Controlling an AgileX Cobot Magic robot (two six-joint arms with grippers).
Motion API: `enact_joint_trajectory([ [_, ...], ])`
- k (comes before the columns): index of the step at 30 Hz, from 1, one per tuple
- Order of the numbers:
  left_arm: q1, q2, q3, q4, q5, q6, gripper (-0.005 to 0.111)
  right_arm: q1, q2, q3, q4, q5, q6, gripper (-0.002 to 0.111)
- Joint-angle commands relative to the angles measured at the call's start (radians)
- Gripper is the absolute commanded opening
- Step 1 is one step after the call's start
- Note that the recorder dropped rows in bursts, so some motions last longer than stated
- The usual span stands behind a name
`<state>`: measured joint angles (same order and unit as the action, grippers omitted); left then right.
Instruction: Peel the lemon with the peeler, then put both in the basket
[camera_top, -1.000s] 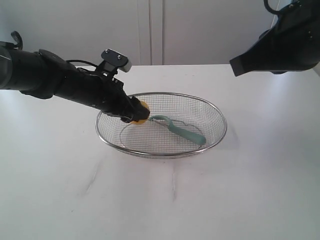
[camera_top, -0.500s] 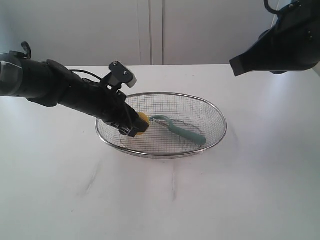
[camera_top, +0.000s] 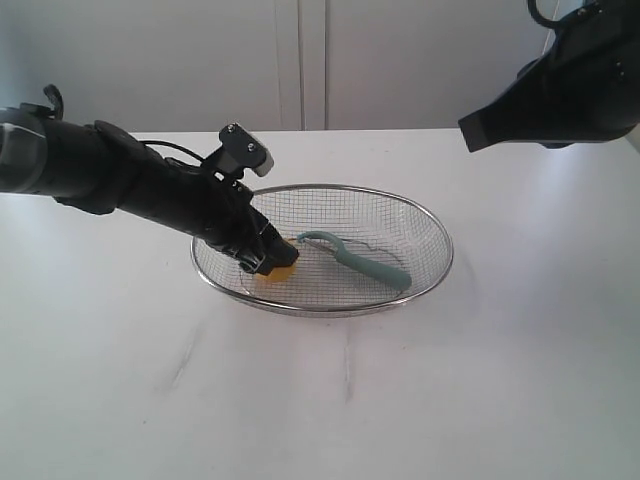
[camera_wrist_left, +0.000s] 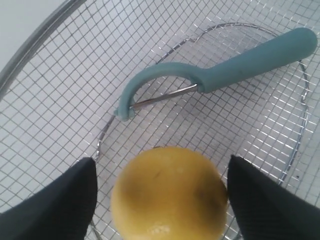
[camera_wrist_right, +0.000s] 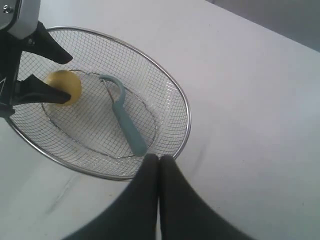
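Observation:
The yellow lemon sits low inside the wire basket, on its mesh at the left side. My left gripper straddles the lemon with its black fingers spread; a gap shows on one side, so it is open. The teal peeler lies flat on the basket floor just beyond the lemon, its handle toward the right. My right gripper is shut and empty, held high above the table near the basket's rim. From there the lemon and the peeler also show.
The basket stands in the middle of a white table. The left arm reaches in over the basket's left rim. The right arm hangs at the upper right. A pale wall runs behind the table.
The left gripper has gone down and slightly toward the table's near edge with the lemon, from rim height to the basket's mesh. The peeler and the right arm have not moved.

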<state>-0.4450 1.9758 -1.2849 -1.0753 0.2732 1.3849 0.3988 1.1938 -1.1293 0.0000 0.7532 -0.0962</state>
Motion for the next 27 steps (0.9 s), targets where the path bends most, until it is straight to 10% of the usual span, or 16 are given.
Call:
enact_joint_trajectory([
  [1, 0.001, -0.055, -0.006, -0.015, -0.001, -0.004, 0.075, 0.0, -0.006, 0.003, -0.007, -0.011, 0.006, 0.0],
  [9, 0.003, -0.229, -0.006, -0.006, 0.032, -0.082, 0.065, 0.0, -0.006, 0.003, -0.007, -0.011, 0.006, 0.0],
  [17, 0.003, -0.41, -0.006, 0.551, 0.285, -0.585, 0.003, 0.0, -0.006, 0.003, -0.007, -0.011, 0.006, 0.0],
  [22, 0.003, -0.512, 0.016, 0.936, 0.47, -0.949, 0.0, 0.0, -0.006, 0.003, -0.007, -0.011, 0.006, 0.0],
  [27, 0.003, -0.653, 0.092, 0.983, 0.473, -1.018, 0.0, 0.0, -0.006, 0.003, -0.007, -0.011, 0.006, 0.0],
])
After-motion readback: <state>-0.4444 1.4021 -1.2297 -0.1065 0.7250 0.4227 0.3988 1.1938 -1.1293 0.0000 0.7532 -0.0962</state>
